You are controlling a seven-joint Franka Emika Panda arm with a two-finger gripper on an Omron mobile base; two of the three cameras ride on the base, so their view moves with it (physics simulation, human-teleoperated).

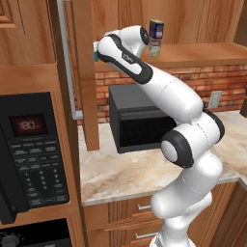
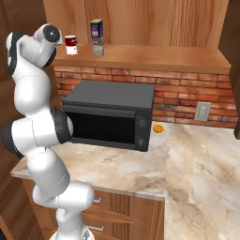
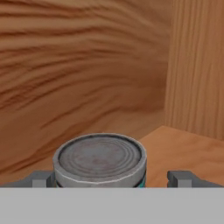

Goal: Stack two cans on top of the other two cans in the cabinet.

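One stack was already made: the dark blue and yellow can [image 2: 96, 28] stood on the greenish-beige can [image 2: 98, 48] on the cabinet [image 2: 154, 18] shelf. The red-and-white can [image 2: 71, 45], further left, carried nothing. The teal can [image 3: 99, 160] sat between the hand's [image 3: 112, 178] wide-spread fingertips [image 3: 180, 178], near the cabinet's corner, and seemed not yet gripped. Below, a black microwave box [image 2: 110, 113] on the worktop [image 2: 178, 164] and an orange bit [image 2: 158, 127] lay clear of the work.
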